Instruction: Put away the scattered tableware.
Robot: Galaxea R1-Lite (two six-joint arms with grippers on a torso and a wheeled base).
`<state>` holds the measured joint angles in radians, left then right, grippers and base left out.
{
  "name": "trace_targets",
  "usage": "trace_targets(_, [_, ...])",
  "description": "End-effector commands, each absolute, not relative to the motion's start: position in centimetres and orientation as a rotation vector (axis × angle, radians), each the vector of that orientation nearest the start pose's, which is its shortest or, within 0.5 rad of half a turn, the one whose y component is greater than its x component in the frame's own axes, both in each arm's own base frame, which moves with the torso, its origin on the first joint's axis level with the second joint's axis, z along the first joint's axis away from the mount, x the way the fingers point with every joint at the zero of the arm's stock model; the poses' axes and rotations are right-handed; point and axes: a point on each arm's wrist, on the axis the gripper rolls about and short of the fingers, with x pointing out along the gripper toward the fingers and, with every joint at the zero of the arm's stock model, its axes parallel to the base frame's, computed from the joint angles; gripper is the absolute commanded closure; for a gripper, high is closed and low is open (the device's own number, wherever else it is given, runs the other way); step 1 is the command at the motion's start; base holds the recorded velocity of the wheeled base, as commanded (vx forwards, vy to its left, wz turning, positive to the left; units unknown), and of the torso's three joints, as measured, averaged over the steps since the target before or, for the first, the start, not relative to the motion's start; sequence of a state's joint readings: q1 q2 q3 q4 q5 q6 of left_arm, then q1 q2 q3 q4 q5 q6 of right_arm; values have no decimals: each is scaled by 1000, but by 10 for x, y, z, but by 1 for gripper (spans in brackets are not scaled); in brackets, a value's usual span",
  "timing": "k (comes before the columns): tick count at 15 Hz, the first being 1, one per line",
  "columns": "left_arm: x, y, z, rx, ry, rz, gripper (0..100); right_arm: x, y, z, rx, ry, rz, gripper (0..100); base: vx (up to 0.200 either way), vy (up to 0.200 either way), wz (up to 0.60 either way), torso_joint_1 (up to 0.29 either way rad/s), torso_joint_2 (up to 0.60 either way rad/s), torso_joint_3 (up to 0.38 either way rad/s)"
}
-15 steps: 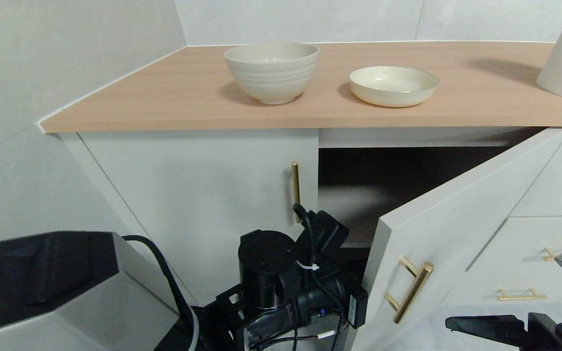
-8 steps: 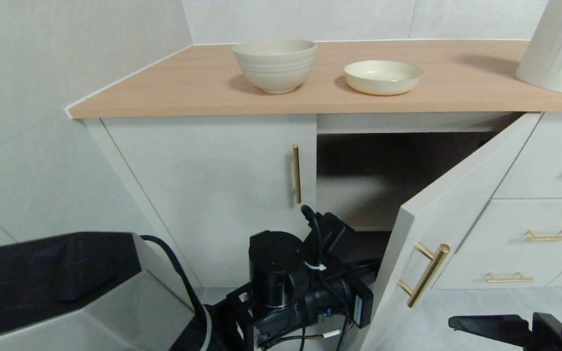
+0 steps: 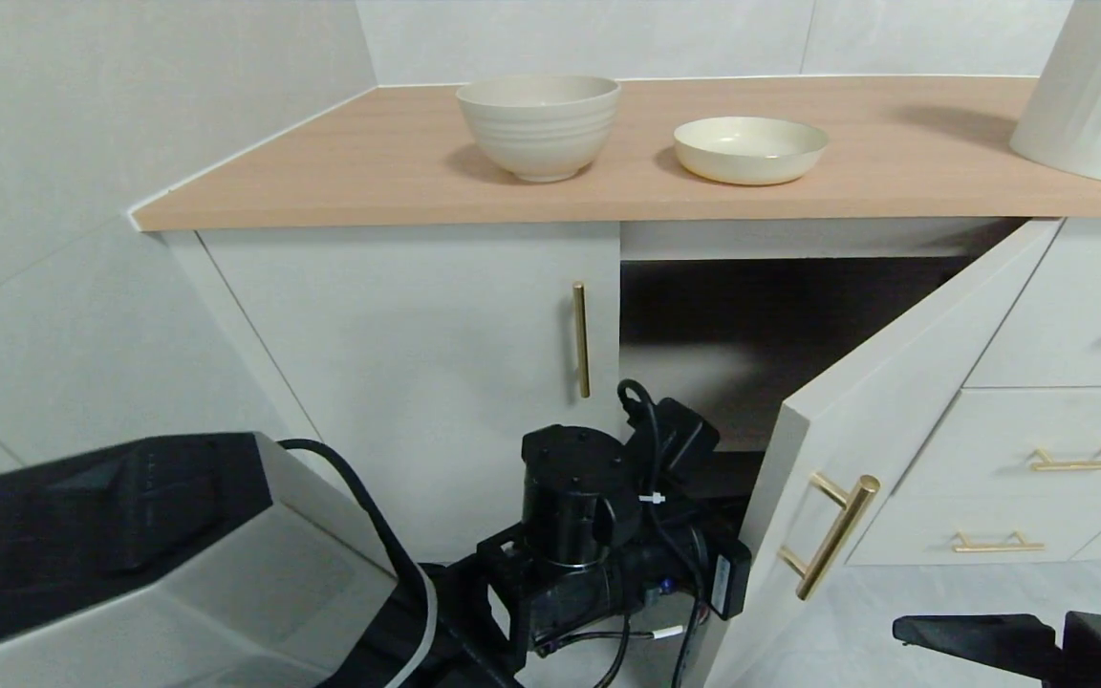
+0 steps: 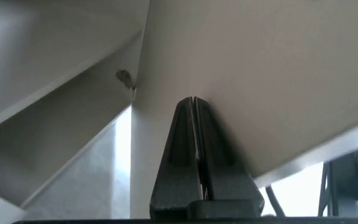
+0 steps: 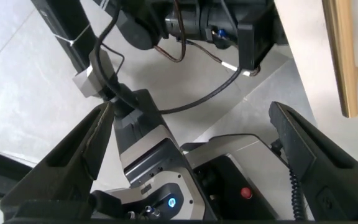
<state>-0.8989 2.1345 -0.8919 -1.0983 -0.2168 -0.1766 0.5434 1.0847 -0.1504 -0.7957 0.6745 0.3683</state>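
Cream-coloured, the ribbed deep bowl (image 3: 538, 124) and the shallow dish (image 3: 749, 148) are set side by side, not touching, on the wooden countertop (image 3: 369, 182). Below them, the cabinet door (image 3: 856, 430) is swung open. The left gripper (image 4: 192, 149) is pressed shut, empty, close to a white panel. The right gripper (image 5: 191, 143) is spread wide.

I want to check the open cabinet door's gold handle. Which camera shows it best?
The head view: the whole handle shows on the open door, both mounts included. The right wrist view catches a stretch of its bar; the left wrist view faces plain pale panels.
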Motion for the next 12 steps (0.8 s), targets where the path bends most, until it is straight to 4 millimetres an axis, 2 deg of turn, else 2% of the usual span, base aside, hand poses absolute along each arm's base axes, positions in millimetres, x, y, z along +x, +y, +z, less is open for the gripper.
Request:
trace_targets(1, [246, -318, 108, -118, 215, -1103, 100, 93, 73, 158, 329, 349, 1179, 0, -200, 0, 0, 22, 2, -2])
trace_targets(7, [254, -331, 109, -121, 206, -1109, 100, 90, 71, 163, 327, 315, 1189, 0, 0, 0, 0, 0, 0, 0])
trace_targets(12, [236, -345, 113, -120, 199, -1157, 100, 87, 71, 170, 322, 280, 1234, 0, 0, 0, 0, 0, 0, 0])
